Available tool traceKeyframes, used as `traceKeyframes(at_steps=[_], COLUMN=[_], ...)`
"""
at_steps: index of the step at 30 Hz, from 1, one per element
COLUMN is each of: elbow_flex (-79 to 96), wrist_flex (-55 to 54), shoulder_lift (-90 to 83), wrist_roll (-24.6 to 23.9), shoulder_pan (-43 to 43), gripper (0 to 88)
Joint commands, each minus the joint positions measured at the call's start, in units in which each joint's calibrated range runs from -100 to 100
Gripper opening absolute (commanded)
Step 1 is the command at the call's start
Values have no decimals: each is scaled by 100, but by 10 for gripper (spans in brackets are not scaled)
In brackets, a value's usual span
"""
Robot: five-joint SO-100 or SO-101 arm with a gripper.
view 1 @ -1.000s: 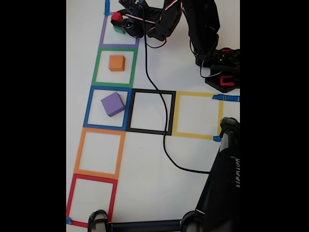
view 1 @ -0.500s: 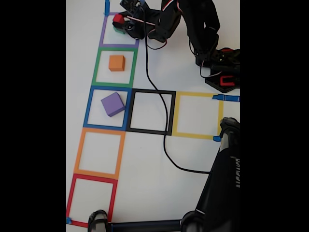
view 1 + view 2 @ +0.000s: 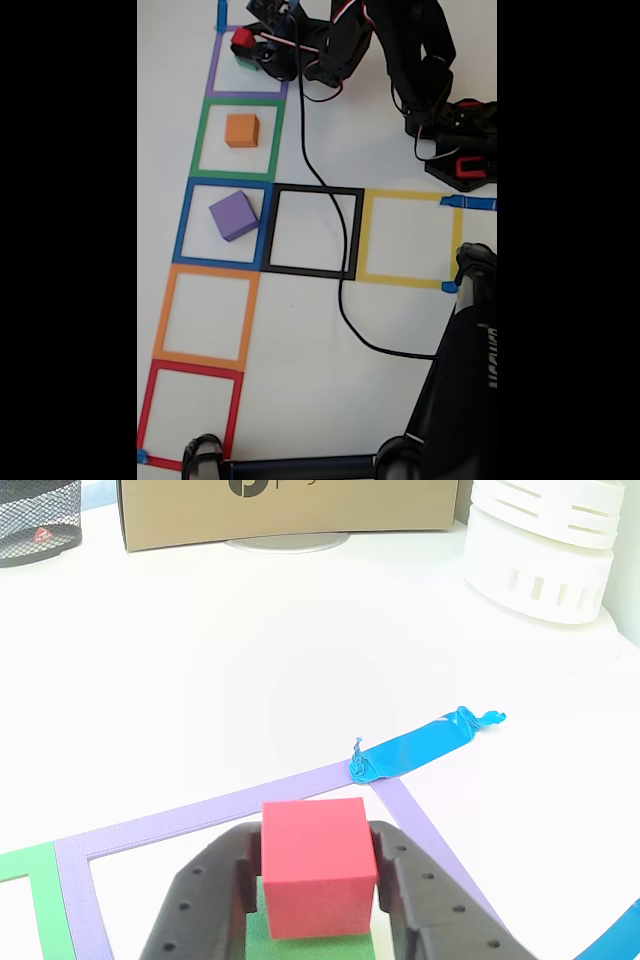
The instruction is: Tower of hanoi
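My gripper (image 3: 318, 852) is shut on a red cube (image 3: 318, 875), with a black finger (image 3: 225, 880) against each side. The cube rests on, or just over, a green cube (image 3: 300, 948) inside the purple tape square (image 3: 200, 815). In the fixed view the gripper (image 3: 243, 46) reaches to the top left, holding the red cube (image 3: 242, 37) above the green cube (image 3: 245, 62). An orange cube (image 3: 241, 130) sits in the green square (image 3: 203, 135). A purple cube (image 3: 233, 215) lies in the blue square (image 3: 184, 222).
Black (image 3: 313, 190), yellow (image 3: 405, 197), orange (image 3: 205, 270) and red (image 3: 190, 368) tape squares hold nothing. A black cable (image 3: 342, 260) crosses the black square. The arm's base (image 3: 460, 150) is at the right and a black stand (image 3: 460, 390) at the lower right. A cardboard box (image 3: 290, 510) and a white cylinder (image 3: 545, 550) stand beyond.
The gripper with the red cube has shifted slightly over the green cube, which shows less than before. The orange and purple cubes have not moved.
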Motion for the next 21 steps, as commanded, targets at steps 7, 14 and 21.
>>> traceKeyframes(at_steps=[7,14,21], elbow_flex=[-26,92,1], wrist_flex=[-116,-124,-246], shoulder_lift=[-87,-127,10], wrist_roll=[54,54,54], shoulder_pan=[74,55,46], gripper=[2,2,31])
